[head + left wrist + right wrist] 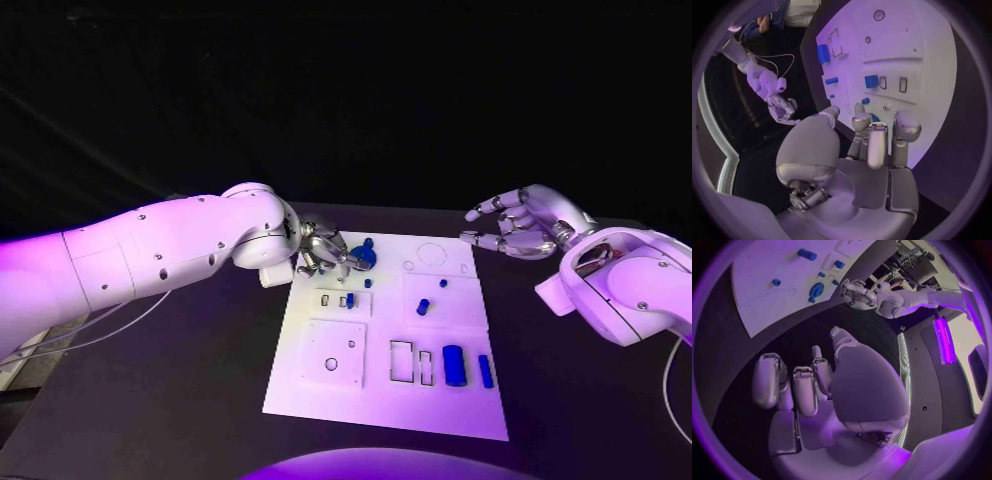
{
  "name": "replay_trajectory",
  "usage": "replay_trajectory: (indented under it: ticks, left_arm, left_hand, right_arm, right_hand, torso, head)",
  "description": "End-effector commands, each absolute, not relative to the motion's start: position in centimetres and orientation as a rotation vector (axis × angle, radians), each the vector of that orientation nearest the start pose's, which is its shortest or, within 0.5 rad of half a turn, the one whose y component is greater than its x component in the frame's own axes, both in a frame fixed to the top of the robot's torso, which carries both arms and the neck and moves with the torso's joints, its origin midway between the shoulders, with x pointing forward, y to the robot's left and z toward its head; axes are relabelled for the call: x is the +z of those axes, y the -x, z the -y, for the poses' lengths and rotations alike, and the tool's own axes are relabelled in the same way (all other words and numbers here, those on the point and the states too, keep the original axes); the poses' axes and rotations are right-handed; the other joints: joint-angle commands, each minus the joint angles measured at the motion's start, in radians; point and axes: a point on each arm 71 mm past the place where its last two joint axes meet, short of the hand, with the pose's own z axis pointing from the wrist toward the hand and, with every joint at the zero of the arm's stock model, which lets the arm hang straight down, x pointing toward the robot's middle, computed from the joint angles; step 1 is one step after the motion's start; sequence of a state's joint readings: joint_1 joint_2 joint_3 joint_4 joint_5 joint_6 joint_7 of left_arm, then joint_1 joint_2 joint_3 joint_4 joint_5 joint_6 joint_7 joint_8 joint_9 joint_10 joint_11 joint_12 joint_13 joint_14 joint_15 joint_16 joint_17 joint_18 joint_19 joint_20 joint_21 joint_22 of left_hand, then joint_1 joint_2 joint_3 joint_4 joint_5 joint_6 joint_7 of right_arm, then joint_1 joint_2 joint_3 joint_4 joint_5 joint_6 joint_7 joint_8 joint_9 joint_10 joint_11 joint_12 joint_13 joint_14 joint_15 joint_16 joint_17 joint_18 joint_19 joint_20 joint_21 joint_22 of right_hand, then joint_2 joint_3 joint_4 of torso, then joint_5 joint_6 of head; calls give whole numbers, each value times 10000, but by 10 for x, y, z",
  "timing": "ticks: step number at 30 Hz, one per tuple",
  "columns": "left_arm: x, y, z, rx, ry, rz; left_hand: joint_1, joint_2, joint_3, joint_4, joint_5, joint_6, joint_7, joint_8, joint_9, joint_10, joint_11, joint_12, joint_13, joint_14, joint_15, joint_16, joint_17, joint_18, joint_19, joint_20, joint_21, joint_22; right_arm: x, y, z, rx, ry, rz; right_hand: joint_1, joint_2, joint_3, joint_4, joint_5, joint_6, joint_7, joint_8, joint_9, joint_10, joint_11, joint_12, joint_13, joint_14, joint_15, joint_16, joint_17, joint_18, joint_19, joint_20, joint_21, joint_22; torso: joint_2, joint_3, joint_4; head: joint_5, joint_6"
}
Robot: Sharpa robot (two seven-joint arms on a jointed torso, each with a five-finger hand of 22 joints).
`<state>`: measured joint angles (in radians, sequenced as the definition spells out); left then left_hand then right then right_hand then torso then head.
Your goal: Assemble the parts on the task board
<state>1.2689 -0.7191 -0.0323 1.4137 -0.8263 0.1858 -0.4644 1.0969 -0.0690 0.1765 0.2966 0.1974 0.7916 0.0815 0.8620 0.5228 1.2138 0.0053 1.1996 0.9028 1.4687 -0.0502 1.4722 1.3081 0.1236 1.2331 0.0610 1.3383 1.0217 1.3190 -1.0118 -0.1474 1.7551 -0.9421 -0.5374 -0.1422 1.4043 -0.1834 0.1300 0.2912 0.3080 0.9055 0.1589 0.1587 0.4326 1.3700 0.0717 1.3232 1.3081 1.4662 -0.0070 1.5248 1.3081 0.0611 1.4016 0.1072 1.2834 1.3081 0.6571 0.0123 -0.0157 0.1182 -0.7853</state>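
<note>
Reaching in from the left, the left hand (320, 250) sat at the far left corner of the task board (382, 400), its fingers curled toward a round blue part (364, 256) lying there. Whether the fingertips actually pinched that part could not be told: in the head view they overlapped it, and in the left wrist view the fingers (878, 142) stood upright side by side over the board's edge with only a sliver of blue (874, 118) showing behind them.

No brand, label or writing could be read on the board, the arms or the table (173, 400) (the board carried only outlined recesses and holes).

The right hand (522, 224) hung above the table just off the board's far right corner, palm turned toward the board, fingers apart and loosely bent, holding nothing. The right wrist view showed the same hand (817, 390) with its fingers spread and empty.

The head view showed the near end of the board, where a thick blue cylinder (454, 365) lay beside a slimmer blue bar (486, 371) at the near right, with a small blue block (423, 307) in the middle and a small blue piece (351, 300) standing in a slot on the left. The right wrist view showed the far end instead, with the round part (816, 291) and the left hand (856, 292) just beside it.
</note>
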Motion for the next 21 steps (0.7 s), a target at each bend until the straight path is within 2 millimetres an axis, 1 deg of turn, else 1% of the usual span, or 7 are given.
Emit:
replay_trajectory:
  ticks: [1,12,14,15,18,19,21]
  left_arm:
    - [-203,-501,-175,-5461,1763,-24334]
    - [-206,-505,-167,-4543,588,-24455]
    - [-206,-506,-166,-4478,530,-24499]
    - [-207,-506,-166,-4451,501,-24524]
    - [-208,-507,-165,-4400,424,-24591]
    - [-208,-507,-164,-4387,404,-24609]
    - [-210,-507,-163,-4359,362,-24653]
  left_hand:
    - [-154,13,-69,-10,-55,-25,-94,65,34,-3,-34,26,-38,445,-66,24,251,-156,56,-37,37,14]
    - [-236,49,-107,-12,-72,-65,-97,95,76,-53,-36,2,-91,444,-70,21,247,-170,93,-44,69,89]
    - [-240,61,-107,-13,-69,-68,-97,99,82,-54,-37,5,-87,444,-70,21,246,-174,106,-45,79,110]
    - [-240,61,-107,-13,-69,-68,-97,99,82,-54,-37,5,-87,444,-70,21,246,-174,106,-45,79,110]
    - [-248,78,-107,-13,-66,-75,-98,104,89,-79,-38,-16,-128,441,-71,17,236,-176,112,-46,84,121]
    - [-248,78,-107,-13,-66,-75,-98,104,89,-79,-38,-16,-128,441,-71,17,236,-176,112,-46,84,121]
    - [-250,84,-106,-14,-64,-77,-98,106,92,-89,-38,-24,-143,440,-71,15,231,-175,108,-46,82,115]
  right_arm:
    - [-153,-451,230,8210,-3989,-16556]
    - [-154,-456,232,8089,-4086,-16416]
    - [-153,-458,233,8167,-4209,-16247]
    - [-153,-458,234,8236,-4304,-16145]
    - [-152,-460,235,8447,-4626,-15883]
    - [-152,-461,236,8505,-4729,-15826]
    - [-153,-463,237,8618,-4961,-15759]
  right_hand:
    - [-151,-2,-75,5,19,-83,-21,64,12,-54,9,-48,88,670,77,-52,1018,143,-104,-1,-52,441]
    - [-273,3,-171,15,22,-125,-23,102,26,-84,10,-96,35,630,74,-122,849,196,-232,-3,-289,277]
    - [-297,66,-230,18,35,-133,-66,240,78,-645,-19,-833,-697,389,52,-512,-15,412,-781,-34,-1251,-397]
    - [-233,89,-231,0,38,-175,-75,336,115,-1227,-56,-1659,-1502,86,12,-1061,-1026,615,-1350,-56,-2313,-1137]
    - [-93,103,-159,11,31,-273,-92,481,167,-2363,-68,-3405,-3217,-419,-13,-2185,-2664,986,-2389,-84,-4501,-2663]
    - [-38,102,-90,12,33,-315,-78,535,182,-3049,-55,-4477,-4278,-765,-2,-2958,-3668,1183,-2974,-74,-5804,-3574]
    - [6,78,107,5,39,-432,-46,616,193,-3435,14,-5466,-5351,-1513,66,-4922,-5777,1234,-3250,-17,-6891,-4344]
  torso:
    - [-2,3,6]
    - [8,-18,-10]
    - [8,-16,-14]
    - [10,-12,-17]
    - [22,-16,-10]
    - [26,-19,-11]
    - [29,-24,-17]
  head:
    - [25,-51]
    - [93,-122]
    - [91,-126]
    - [91,-130]
    - [87,-134]
    - [98,-136]
    - [104,-132]
